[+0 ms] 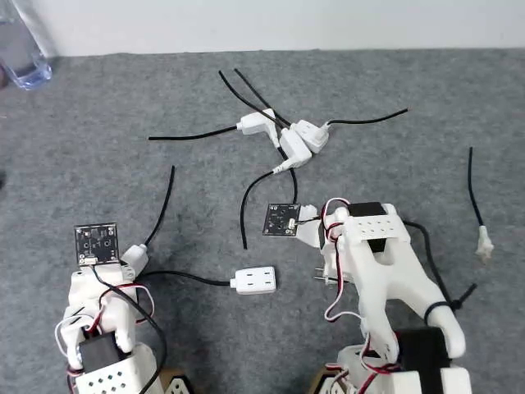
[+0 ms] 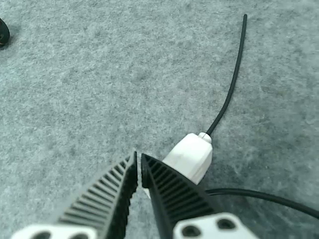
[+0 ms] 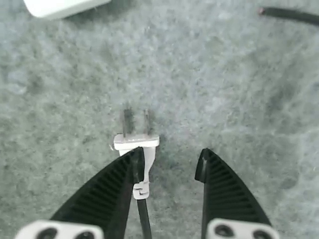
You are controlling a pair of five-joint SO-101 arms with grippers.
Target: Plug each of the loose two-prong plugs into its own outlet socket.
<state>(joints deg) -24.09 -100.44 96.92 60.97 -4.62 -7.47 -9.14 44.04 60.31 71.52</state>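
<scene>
From above, we see the two-prong plug (image 1: 321, 277) near the outlet socket (image 1: 254, 281) on the right arm's (image 1: 385, 263) side, prongs toward it; our left tool (image 2: 139, 158) is closed, empty; our right tool (image 3: 172, 154) stands apart, plug against one finger.

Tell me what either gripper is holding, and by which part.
Nothing: left gripper shut beside a white outlet socket; right gripper open, two-prong plug lying against one jaw.
</scene>
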